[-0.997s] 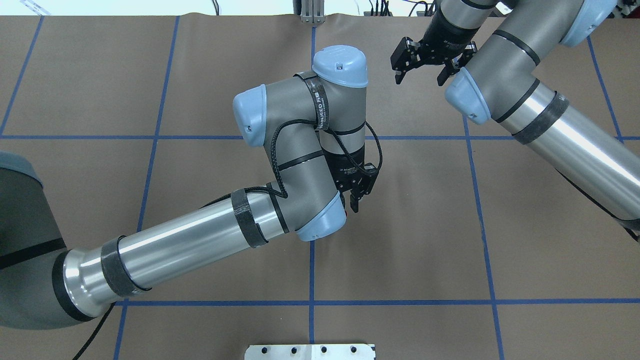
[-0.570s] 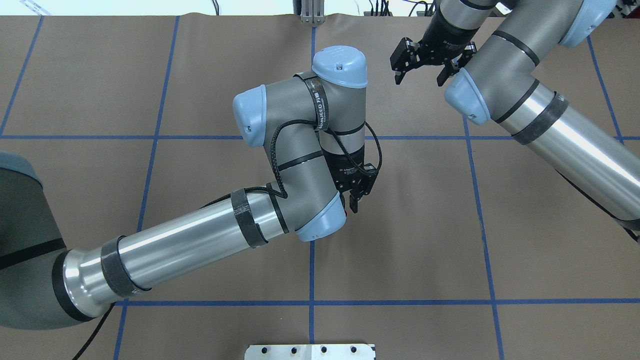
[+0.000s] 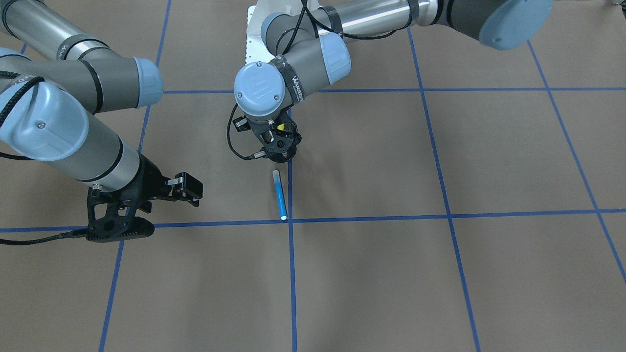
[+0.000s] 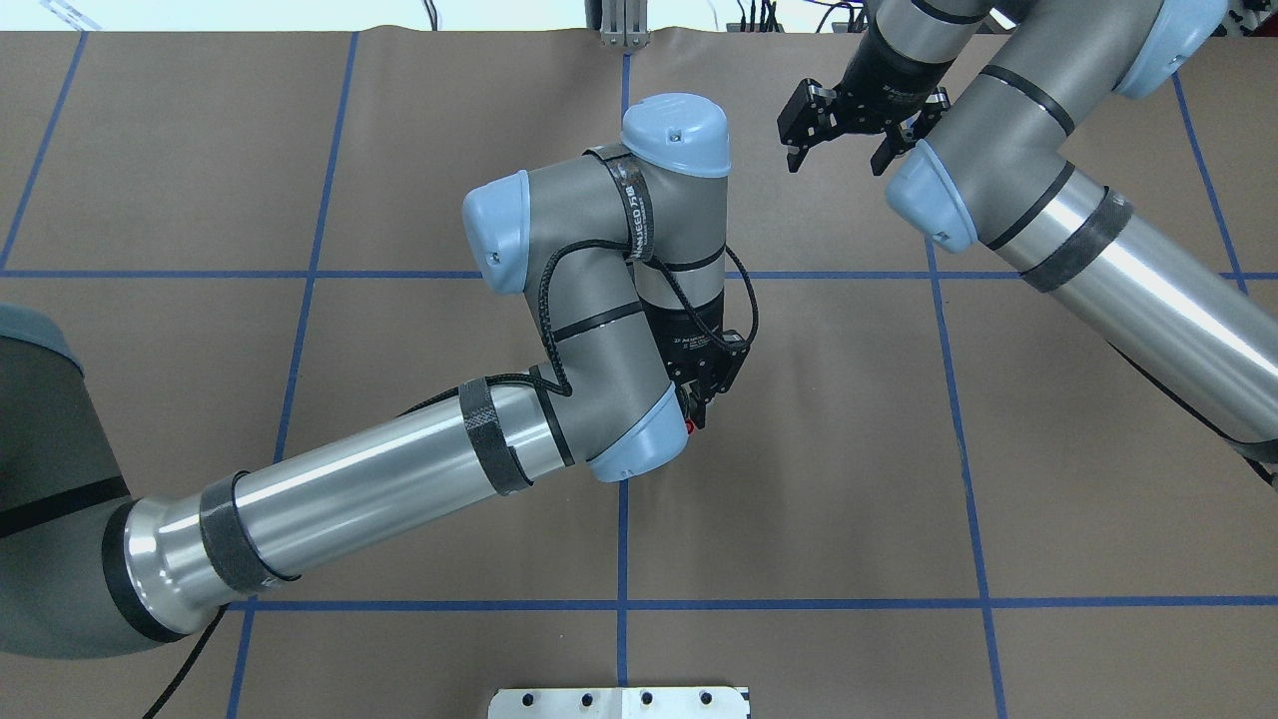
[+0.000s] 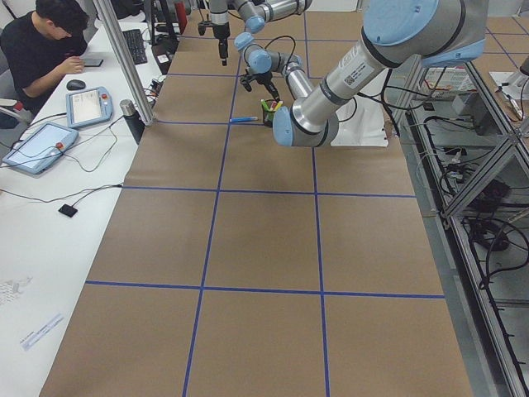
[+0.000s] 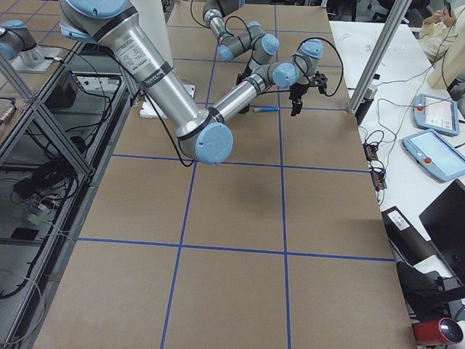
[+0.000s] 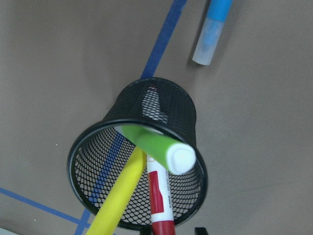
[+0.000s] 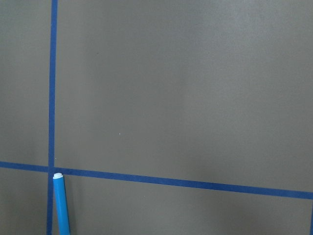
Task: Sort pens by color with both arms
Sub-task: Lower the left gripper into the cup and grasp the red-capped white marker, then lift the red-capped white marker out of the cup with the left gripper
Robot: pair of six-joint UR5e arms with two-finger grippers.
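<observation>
A black mesh cup (image 7: 168, 100) holds a lime green pen (image 7: 155, 146), a yellow pen (image 7: 120, 196) and a white pen with a red cap (image 7: 157, 196). My left gripper (image 4: 699, 414) hangs tilted over the cup. Its fingers are drawn in narrowly on the red cap (image 4: 689, 425), which sits between the fingertips at the bottom of the left wrist view. The blue pen (image 3: 279, 194) lies alone on the brown paper beside a tape line, just beyond the cup. My right gripper (image 4: 837, 158) hovers open and empty off to the side of the blue pen (image 8: 61, 208).
Blue tape lines divide the brown paper into squares. A white metal base plate (image 4: 619, 702) sits at the robot's edge. A side table with tablets (image 5: 91, 106) and a seated person (image 5: 45, 41) runs along the far edge, behind an aluminium post (image 5: 124, 62).
The left gripper has shifted slightly, and the red cap now shows beside its fingertips. The right gripper has stayed in place, still open.
</observation>
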